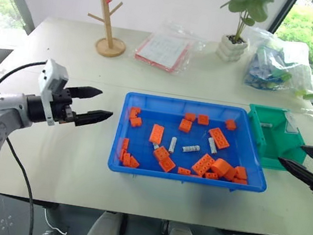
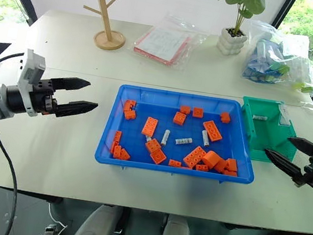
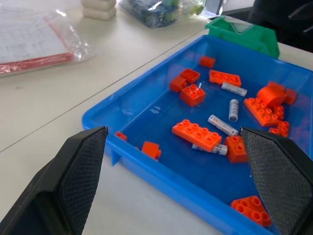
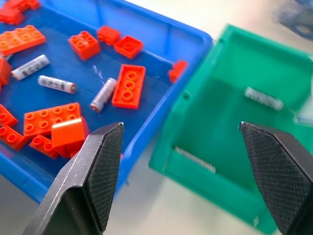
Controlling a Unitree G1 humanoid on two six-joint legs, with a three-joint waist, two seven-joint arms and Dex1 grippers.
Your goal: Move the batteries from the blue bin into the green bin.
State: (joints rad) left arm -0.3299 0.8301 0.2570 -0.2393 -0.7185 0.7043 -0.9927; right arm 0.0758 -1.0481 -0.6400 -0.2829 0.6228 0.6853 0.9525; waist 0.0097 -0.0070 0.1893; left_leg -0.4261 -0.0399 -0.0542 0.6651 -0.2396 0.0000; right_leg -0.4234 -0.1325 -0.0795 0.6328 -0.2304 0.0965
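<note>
Now both my fingers, left [image 1: 96,105] and right [image 1: 303,162], hang wide and empty; four batteries [image 1: 191,148] lie mid blue bin [image 1: 136,168], so I should pinch one across its middle, clear of bricks [image 1: 157,134], toward the green bin [image 1: 259,134] on the right.

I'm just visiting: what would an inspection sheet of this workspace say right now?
Surface: pale table.
Job's things: four batteries in the blue bin; green bin touching its right end, two batteries already inside.
Clutter: orange bricks in the blue bin; wooden stand, potted plant, bagged papers, bagged items.
Grippers: left gripper and right gripper open, empty.
Cables: black cable by left arm.
Surroundings: windows, greenery.
</note>
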